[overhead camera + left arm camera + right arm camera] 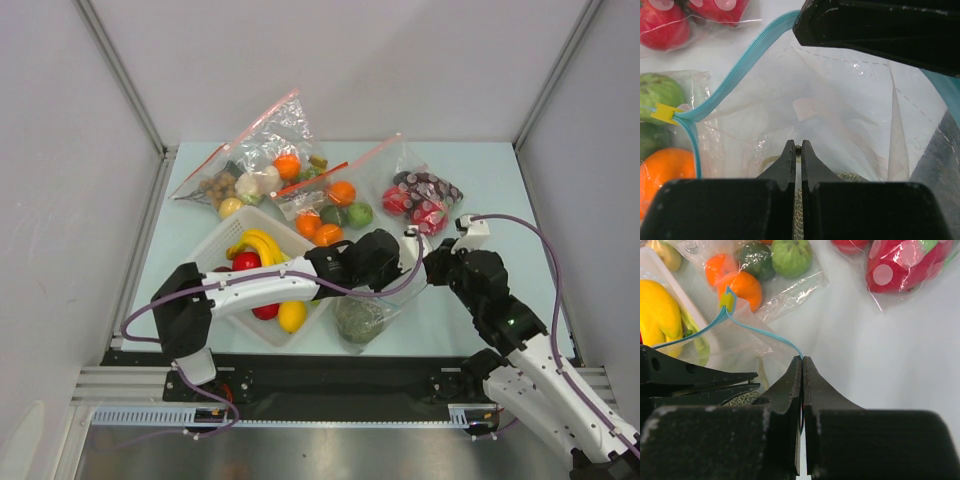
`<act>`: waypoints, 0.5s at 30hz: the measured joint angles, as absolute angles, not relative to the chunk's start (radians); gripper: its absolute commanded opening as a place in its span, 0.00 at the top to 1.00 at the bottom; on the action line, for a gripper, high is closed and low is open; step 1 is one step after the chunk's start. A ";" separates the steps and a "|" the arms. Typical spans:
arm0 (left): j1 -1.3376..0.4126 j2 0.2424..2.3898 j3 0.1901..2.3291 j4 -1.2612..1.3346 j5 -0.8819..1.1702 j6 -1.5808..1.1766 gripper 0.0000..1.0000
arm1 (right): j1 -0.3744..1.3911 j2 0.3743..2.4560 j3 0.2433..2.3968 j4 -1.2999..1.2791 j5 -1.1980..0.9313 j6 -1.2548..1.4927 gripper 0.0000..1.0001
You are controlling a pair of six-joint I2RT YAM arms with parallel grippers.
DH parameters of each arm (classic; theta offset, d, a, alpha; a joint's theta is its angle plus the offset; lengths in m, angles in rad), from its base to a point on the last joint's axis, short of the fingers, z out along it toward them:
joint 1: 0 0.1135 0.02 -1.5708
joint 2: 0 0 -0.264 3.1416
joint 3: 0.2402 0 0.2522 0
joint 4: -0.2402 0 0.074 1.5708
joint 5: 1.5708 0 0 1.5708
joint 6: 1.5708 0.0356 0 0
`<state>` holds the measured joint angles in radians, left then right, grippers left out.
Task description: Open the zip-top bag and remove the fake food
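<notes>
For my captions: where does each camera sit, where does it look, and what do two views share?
Top external: above, behind the bases, facing down at the table; left arm, right arm show.
Left wrist: on the left arm, facing the zip-top bag; shut left claw shows.
Right wrist: on the right arm, facing the blue strip; shut right claw shows.
Shared: both wrists see the yellow slider.
</notes>
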<state>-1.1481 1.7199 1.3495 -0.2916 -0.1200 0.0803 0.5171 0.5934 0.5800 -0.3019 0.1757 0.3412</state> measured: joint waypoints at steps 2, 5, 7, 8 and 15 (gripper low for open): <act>-1.148 1.711 1.350 -0.297 -0.120 0.080 1.00 | 0.517 0.593 0.584 -0.302 0.176 0.343 1.00; -1.148 1.699 1.351 -0.302 -0.120 0.080 1.00 | 0.517 0.590 0.586 -0.303 0.176 0.344 1.00; -1.148 1.684 1.351 -0.303 -0.120 0.080 1.00 | 0.517 0.585 0.586 -0.305 0.176 0.344 1.00; -1.148 1.673 1.351 -0.303 -0.120 0.080 1.00 | 0.517 0.583 0.586 -0.305 0.176 0.344 1.00; -1.148 1.549 1.351 -0.273 -0.121 0.076 1.00 | 0.517 0.583 0.586 -0.305 0.179 0.347 1.00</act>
